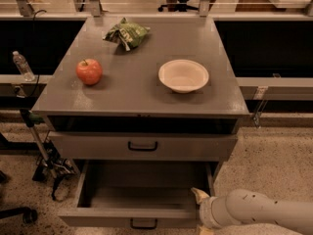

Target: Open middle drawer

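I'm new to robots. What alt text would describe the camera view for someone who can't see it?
The middle drawer of a grey cabinet stands pulled out, the robot's claw at its right front corner. On top sit an apple, a bowl and a green snack bag.

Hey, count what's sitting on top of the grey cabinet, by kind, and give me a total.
Apple: 1
Bowl: 1
Snack bag: 1
Total: 3
The gripper is below, at the right front corner of the open middle drawer.

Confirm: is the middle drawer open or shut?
Open: the middle drawer is pulled out, inside showing; the gripper sits at its right front corner.
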